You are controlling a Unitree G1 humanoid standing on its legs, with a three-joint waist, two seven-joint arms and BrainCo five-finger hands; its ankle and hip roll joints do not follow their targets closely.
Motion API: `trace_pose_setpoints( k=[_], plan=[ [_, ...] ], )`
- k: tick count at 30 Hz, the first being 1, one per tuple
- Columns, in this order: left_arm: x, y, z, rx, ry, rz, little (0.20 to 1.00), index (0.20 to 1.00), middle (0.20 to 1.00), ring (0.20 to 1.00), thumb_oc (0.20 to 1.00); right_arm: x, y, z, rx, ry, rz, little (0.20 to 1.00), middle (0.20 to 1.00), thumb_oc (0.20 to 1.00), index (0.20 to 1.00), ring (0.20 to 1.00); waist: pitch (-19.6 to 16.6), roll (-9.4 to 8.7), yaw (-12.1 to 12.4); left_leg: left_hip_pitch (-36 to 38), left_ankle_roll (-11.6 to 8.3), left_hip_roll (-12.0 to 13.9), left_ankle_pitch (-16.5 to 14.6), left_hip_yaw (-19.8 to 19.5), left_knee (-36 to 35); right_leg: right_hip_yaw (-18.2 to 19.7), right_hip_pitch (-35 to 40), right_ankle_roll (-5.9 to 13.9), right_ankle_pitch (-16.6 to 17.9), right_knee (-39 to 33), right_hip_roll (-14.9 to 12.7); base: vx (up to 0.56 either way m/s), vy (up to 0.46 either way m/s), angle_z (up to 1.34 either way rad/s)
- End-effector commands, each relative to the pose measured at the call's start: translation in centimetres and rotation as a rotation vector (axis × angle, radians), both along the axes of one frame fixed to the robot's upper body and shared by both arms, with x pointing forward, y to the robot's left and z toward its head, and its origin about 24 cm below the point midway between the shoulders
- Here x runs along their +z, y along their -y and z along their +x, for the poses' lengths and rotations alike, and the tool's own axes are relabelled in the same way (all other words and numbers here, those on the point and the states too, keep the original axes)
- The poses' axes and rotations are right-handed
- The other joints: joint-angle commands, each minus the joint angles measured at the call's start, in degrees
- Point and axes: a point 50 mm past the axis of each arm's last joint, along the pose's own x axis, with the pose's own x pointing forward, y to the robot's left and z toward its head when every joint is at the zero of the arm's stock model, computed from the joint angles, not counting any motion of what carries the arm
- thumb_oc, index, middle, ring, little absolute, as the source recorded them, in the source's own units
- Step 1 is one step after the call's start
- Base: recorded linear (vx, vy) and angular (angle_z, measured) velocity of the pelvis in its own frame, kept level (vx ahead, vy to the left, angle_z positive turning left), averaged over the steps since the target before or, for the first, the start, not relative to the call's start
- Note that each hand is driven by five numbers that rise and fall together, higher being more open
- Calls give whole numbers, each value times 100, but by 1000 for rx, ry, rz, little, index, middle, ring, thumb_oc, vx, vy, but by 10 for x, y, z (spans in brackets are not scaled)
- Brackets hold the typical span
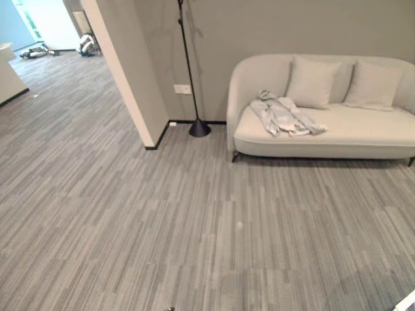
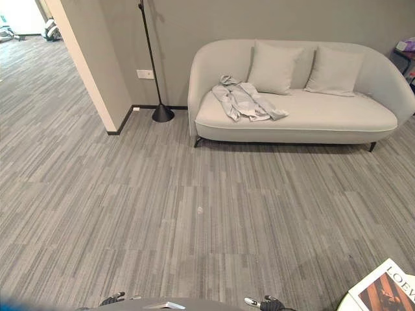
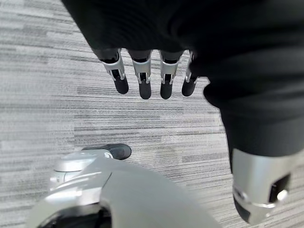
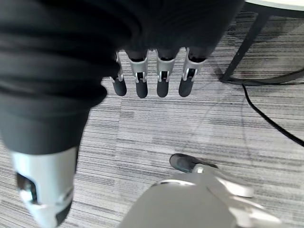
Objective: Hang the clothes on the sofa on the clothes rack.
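you had both hands down at your sides and well short of the sofa (image 2: 305, 113). the left hand (image 3: 142, 76) hung over bare carpet (image 1: 130, 207) with its fingers straight and apart, holding nothing. the right hand (image 4: 152, 76) was the same, fingers relaxed and spread, nothing between them and the thumb.

the clothes (image 2: 245, 100) lay on the sofa's seat, at the sofa's left end, just in front of the nearer cushion (image 2: 273, 67) and close to the curved arm. it looked like one pale grey garment, thin and limp, crumpled in loose folds, its long run going from the sofa's back corner out toward the front edge of the seat. a second cushion (image 2: 334, 70) sat further along the back.

the relation that mattered: the garment was straight ahead of you and a shade to your right, across a wide stretch of striped grey carpet, so the right hand looked the nearer one once you had walked up. soft fabric like that would likely bunch and droop when pinched, so a grab at the collar end seemed the safer bet.

left of the sofa, a thin black pole on a round black base (image 2: 163, 114) stood against the wall; my guess was that this was the clothes rack, though its top was out of sight.

the sofa itself was smooth, off-white, rounded, on thin dark legs.
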Motion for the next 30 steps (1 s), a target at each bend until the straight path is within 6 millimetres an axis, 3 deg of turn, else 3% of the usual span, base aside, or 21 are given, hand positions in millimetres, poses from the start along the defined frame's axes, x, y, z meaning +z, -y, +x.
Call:
trace_pose_setpoints(
  k=[1,30],
  plan=[
    [3,1,22,-48,53,13,1000,1000,1000,1000,1000,6,5,26,86,62,-22,1000,1000,1000,1000,1000,-41,-148,-30,151,-235,196,-68,-437,-189,144,-67,656,330,-37,-534,-2,2,-3],
    [2,-2,15,-54,18,28,1000,1000,1000,1000,1000,7,-1,37,125,87,-3,1000,1000,1000,1000,1000,-50,-204,76,145,-124,72,-137,-398,-189,132,-84,773,404,-37,-729,-2,18,-2]
  ],
)
